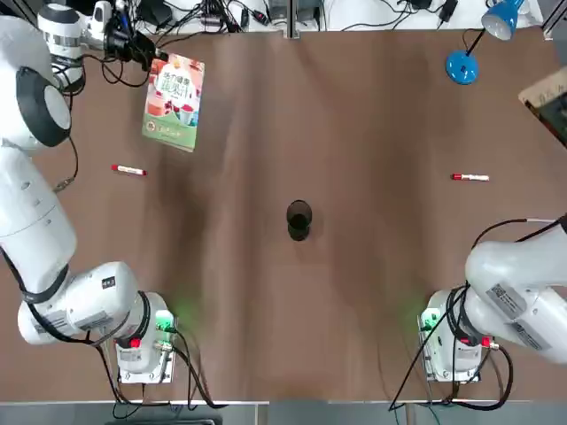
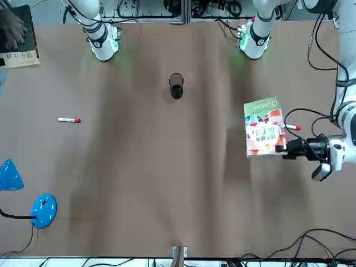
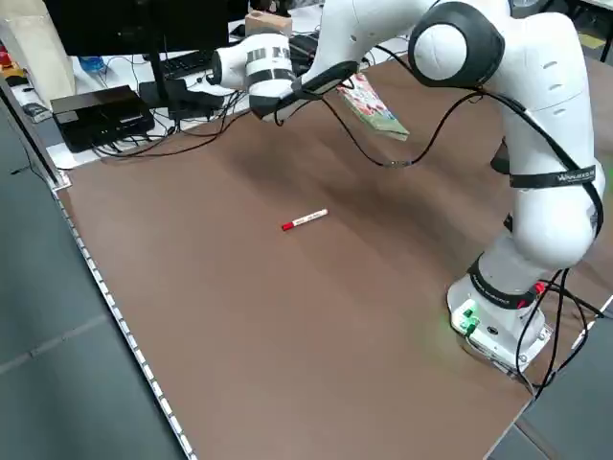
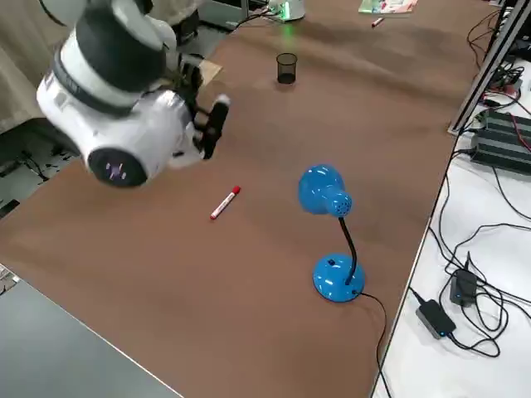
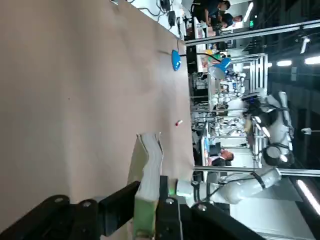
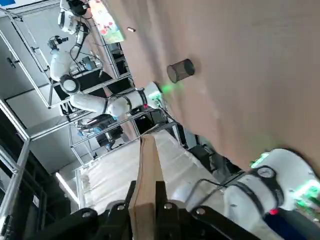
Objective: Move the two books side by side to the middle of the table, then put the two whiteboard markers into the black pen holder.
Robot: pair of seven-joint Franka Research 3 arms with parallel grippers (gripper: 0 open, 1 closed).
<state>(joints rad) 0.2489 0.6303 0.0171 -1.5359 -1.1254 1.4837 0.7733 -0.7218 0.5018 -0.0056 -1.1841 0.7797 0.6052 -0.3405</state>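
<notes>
My left gripper is at the table's far left and shut on the edge of the colourful book, which hangs tilted well above the table; the left wrist view shows the book clamped between the fingers. My right gripper is shut on the thin edge of the dark book, out past the table's right side. One red-capped whiteboard marker lies at the left and the other marker at the right. The black pen holder stands upright mid-table.
A blue desk lamp stands at the far right corner, its base on the table. Cables and equipment line the far edge. The two arm bases sit at the near edge.
</notes>
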